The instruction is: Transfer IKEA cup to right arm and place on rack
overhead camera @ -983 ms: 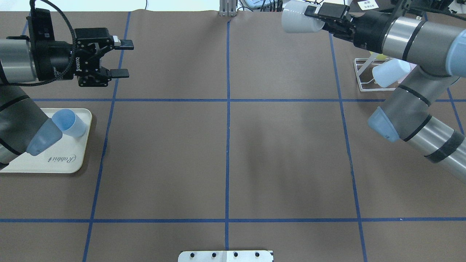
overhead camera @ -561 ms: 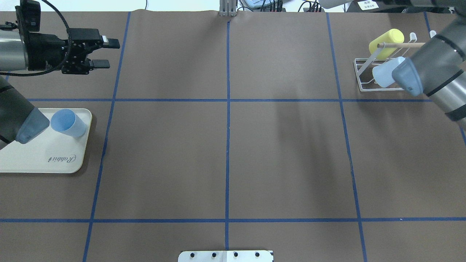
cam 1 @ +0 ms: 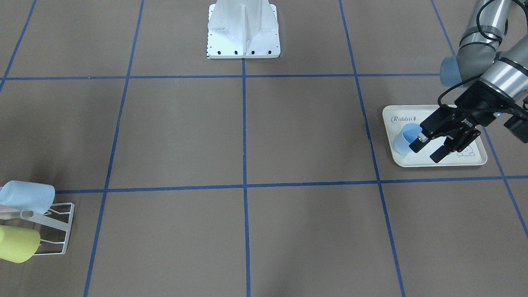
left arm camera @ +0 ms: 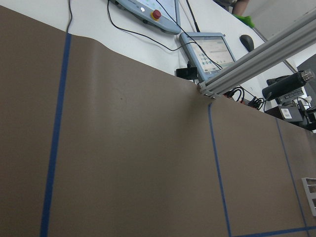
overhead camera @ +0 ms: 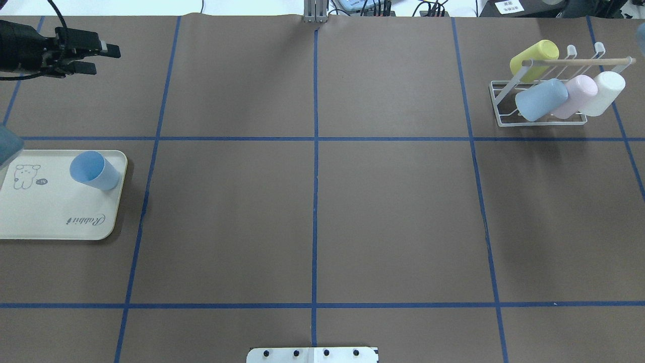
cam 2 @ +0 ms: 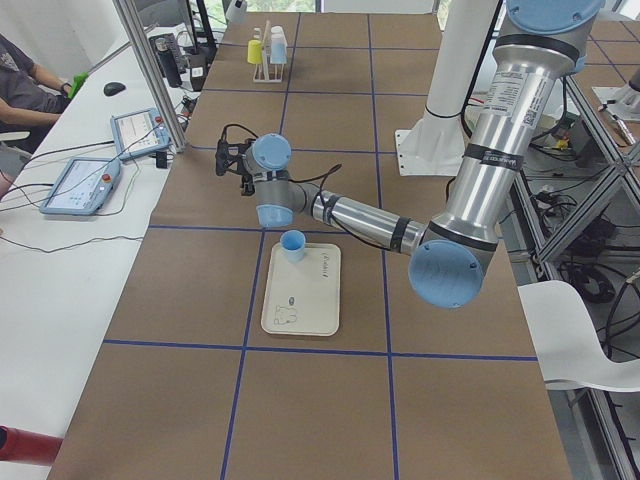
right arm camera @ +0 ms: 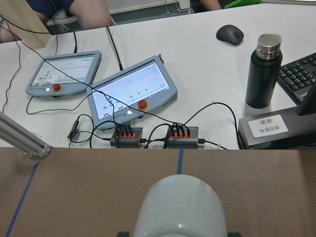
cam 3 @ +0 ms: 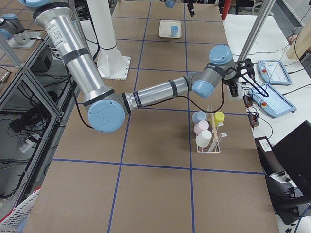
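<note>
A pale white IKEA cup [right arm camera: 180,207] fills the bottom of the right wrist view, with my right gripper [right arm camera: 177,233] shut on it. Only slivers of the fingers show beside it. In the exterior right view the right arm [cam 3: 160,90] reaches over the table's far edge, above the rack [cam 3: 209,148]. The white wire rack [overhead camera: 496,108] with its wooden rod [overhead camera: 579,61] stands at the far right. My left gripper [overhead camera: 107,60] hangs open and empty in the air at the far left, and in the front-facing view it [cam 1: 429,147] overlaps the tray.
Yellow [overhead camera: 534,58], blue [overhead camera: 539,98], pink [overhead camera: 579,93] and white [overhead camera: 607,88] cups lean on the rack. Another blue cup [overhead camera: 94,170] stands on the cream rabbit-print tray [overhead camera: 55,222]. Tablets [right arm camera: 131,91] and a bottle [right arm camera: 264,71] lie on the desk beyond the table. A person [cam 2: 25,80] sits there.
The right arm swung away with the white cup and left the overhead view, uncovering the rack. The left arm drew back toward the far left corner, uncovering the tray.
</note>
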Controlling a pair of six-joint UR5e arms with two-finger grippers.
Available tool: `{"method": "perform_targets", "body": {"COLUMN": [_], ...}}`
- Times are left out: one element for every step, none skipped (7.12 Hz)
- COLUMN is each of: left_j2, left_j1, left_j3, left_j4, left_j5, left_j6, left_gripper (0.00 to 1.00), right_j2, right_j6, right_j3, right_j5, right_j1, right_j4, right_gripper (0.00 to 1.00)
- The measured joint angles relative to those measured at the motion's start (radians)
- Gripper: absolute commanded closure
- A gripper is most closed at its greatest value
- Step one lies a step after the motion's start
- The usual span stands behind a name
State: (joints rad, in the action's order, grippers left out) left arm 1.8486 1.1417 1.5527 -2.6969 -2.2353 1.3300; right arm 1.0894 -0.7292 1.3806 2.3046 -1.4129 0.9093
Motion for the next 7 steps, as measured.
{"method": "perform_targets", "body": {"left_j2": [-0.009, -0.031, -0.053, -0.065, -0.070, -0.073, -0.075], "left_j1": [0.018, 0.032, 0.042, 0.046, 0.047, 0.047, 0.047], "left_j3": [0.001, 0.004, 0.007, 0.009, 0.011, 0.012, 0.013], "left_j4": [0.025, 0.035, 0.038, 0.039, 0.040, 0.040, 0.040], "left_j5": [0.000, 0.000, 0.000, 0.002, 0.005, 0.007, 0.008], "left_j6": [-0.023, -0.056, -0.087, -0.102, -0.107, -0.108, -0.109], "left_gripper": [0.00, 0.00, 0.00, 0.00, 0.00, 0.00, 0.00], "right_j2": [0.005, 0.008, 0.007, 0.006, 0.003, -0.001, -0.004], "right_j6": [0.092, 0.185, 0.276, 0.359, 0.411, 0.433, 0.442], "right_j3": [-0.061, -0.101, -0.114, -0.116, -0.118, -0.118, -0.120], "right_j5": [0.048, 0.075, 0.089, 0.095, 0.097, 0.098, 0.098], "right_j1": [-0.031, -0.048, -0.056, -0.059, -0.055, -0.048, -0.042], "right_j4": [0.020, 0.072, 0.150, 0.228, 0.283, 0.325, 0.350], "right_gripper": [0.88, 0.88, 0.88, 0.88, 0.88, 0.90, 0.91]}}
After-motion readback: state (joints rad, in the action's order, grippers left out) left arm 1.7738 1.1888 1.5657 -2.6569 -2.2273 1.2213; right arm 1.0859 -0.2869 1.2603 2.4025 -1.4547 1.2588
